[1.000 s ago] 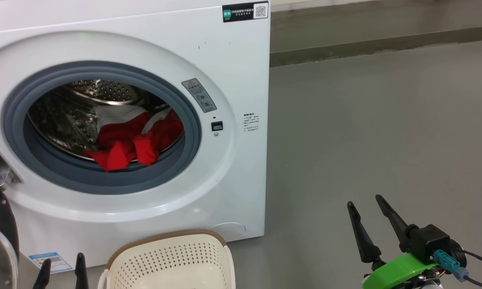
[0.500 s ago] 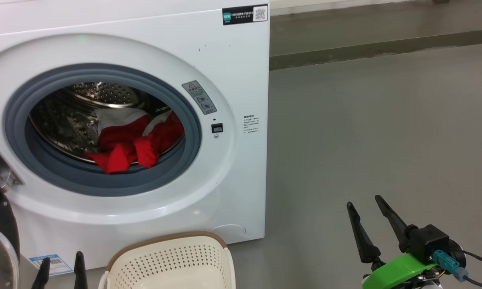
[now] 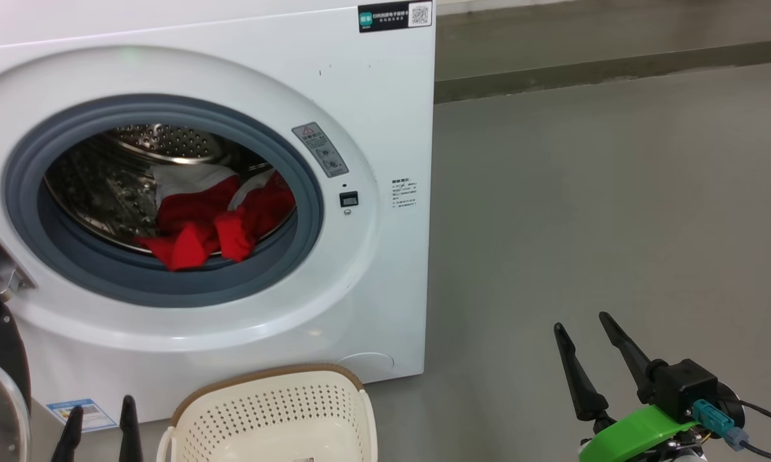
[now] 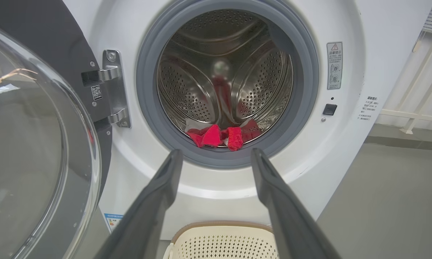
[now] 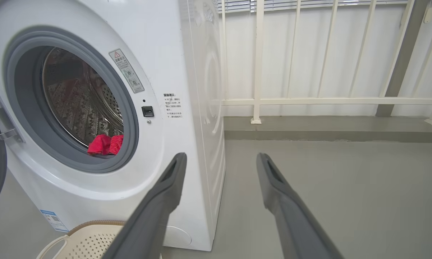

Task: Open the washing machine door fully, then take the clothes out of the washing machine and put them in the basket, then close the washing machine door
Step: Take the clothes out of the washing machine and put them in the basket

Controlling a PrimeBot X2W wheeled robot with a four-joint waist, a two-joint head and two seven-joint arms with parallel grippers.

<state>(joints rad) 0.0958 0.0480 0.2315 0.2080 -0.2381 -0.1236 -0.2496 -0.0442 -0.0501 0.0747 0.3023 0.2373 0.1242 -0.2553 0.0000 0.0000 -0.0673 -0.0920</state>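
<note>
With the door (image 4: 40,144) swung wide at the washer's (image 3: 372,128) left, removal is being set up: the clothes (image 3: 212,224) are lying in the washer's mouth above the basket (image 3: 270,410), the left gripper (image 3: 102,405) and right gripper (image 3: 582,322) are being held spread and empty, and a reach inside is seemingly being called for.

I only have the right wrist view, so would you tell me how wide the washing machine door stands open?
Observer: The washing machine door stands swung wide on its hinge, away from the drum.
Operator: Thank you. What lies behind the red bits I see?
Observer: The clothes form a red heap with white parts, reaching back into the drum.
Operator: Is the left end effector free?
Observer: The left end effector is open and empty, low beside the basket.
</note>
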